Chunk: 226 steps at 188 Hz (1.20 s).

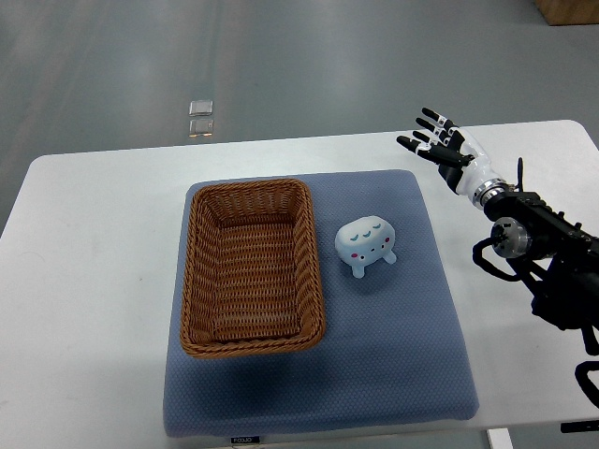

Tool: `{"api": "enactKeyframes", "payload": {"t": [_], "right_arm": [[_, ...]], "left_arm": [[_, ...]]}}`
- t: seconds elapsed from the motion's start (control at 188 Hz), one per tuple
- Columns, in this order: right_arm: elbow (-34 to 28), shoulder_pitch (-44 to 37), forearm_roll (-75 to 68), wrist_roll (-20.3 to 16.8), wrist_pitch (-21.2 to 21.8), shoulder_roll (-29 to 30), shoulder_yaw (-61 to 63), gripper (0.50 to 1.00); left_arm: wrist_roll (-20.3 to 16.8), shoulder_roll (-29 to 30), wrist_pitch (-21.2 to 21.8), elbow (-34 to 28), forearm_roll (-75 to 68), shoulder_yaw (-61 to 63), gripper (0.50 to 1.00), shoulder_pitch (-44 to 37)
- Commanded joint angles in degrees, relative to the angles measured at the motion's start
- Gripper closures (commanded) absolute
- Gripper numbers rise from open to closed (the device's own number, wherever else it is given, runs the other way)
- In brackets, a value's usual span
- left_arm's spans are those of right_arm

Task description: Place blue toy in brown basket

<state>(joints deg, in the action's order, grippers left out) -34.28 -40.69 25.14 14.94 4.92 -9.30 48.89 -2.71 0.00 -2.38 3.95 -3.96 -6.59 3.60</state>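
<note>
The blue-grey mat (309, 383) lies nearest the camera, its near edge almost at the front of the white counter (94, 281), and it carries everything else. There is one mat, one basket, one toy and one robot arm in sight.

The brown basket (251, 267) sits on the mat's left half, a single woven rectangle with its long axis running from the mat's near edge toward its far edge; nothing lies inside it.

The blue toy (366, 245) rests on the mat just right of the basket, level with the basket's middle, apart from its rim. It is a small rounded figure lying tilted, with its stubby legs pointing toward the mat's near-right side and its pink-cheeked face turned upward. It is too round to give a clear long axis.

The right hand (442, 142) hovers beyond the mat's far right corner, over bare counter, well apart from the toy. Its black-tipped fingers (426, 120) are spread apart and hold nothing.
</note>
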Motion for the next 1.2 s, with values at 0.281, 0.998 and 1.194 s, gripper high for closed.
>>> {"api": "enactKeyframes", "payload": {"t": [0.281, 0.998, 1.194], "right_arm": [[0.0, 0.1, 0.2, 0.0, 0.4, 0.1, -0.3, 0.585], [-0.2, -0.1, 0.7, 0.0, 0.5, -0.5, -0.8, 0.585], [-0.2, -0.3, 0.8, 0.0, 0.5, -0.6, -1.0, 0.585]], "left_arm": [[0.0, 0.0, 0.0, 0.0, 0.0, 0.0, 0.5, 0.0], [0.0, 0.0, 0.0, 0.0, 0.0, 0.0, 0.5, 0.0], [0.0, 0.0, 0.0, 0.0, 0.0, 0.0, 0.5, 0.0]]}}
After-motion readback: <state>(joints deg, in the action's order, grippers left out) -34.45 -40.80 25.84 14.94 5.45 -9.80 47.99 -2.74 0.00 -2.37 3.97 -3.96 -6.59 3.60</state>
